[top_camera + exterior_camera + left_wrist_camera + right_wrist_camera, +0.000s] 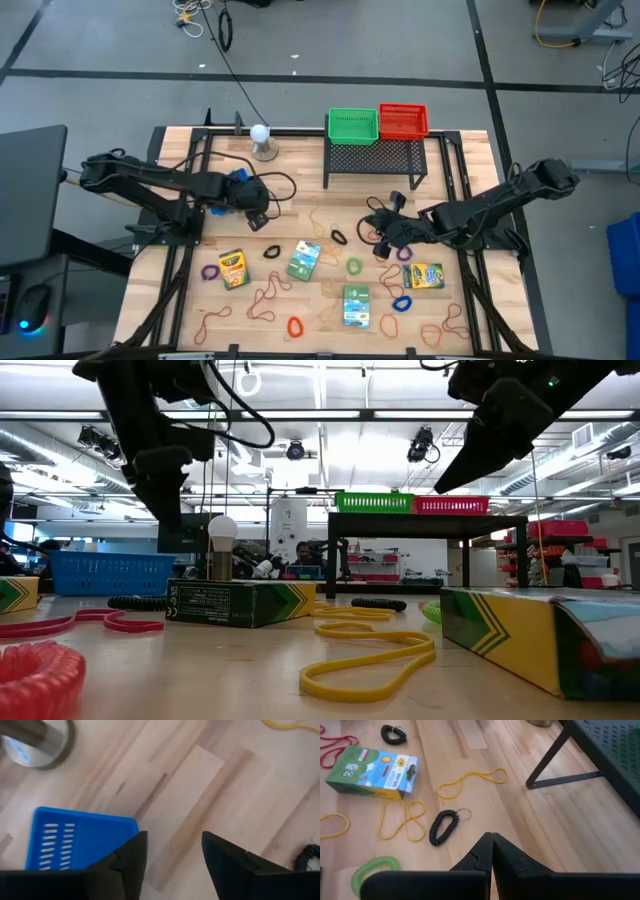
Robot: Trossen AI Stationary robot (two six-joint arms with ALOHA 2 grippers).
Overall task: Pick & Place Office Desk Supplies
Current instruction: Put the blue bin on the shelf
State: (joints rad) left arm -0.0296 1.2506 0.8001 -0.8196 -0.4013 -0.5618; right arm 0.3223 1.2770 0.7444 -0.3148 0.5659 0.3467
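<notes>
Crayon boxes and rubber bands on pale wood table, left claw parted, empty, right claw closed, empty

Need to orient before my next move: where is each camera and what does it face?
High: overhead, straight down; both arms, green basket.
Low: table height, facing the room; arms from above, green basket.
Left wrist: down at blue basket; left gripper open.
Right wrist: down at black coil loop; right gripper shut.
High and low share the green basket.
</notes>
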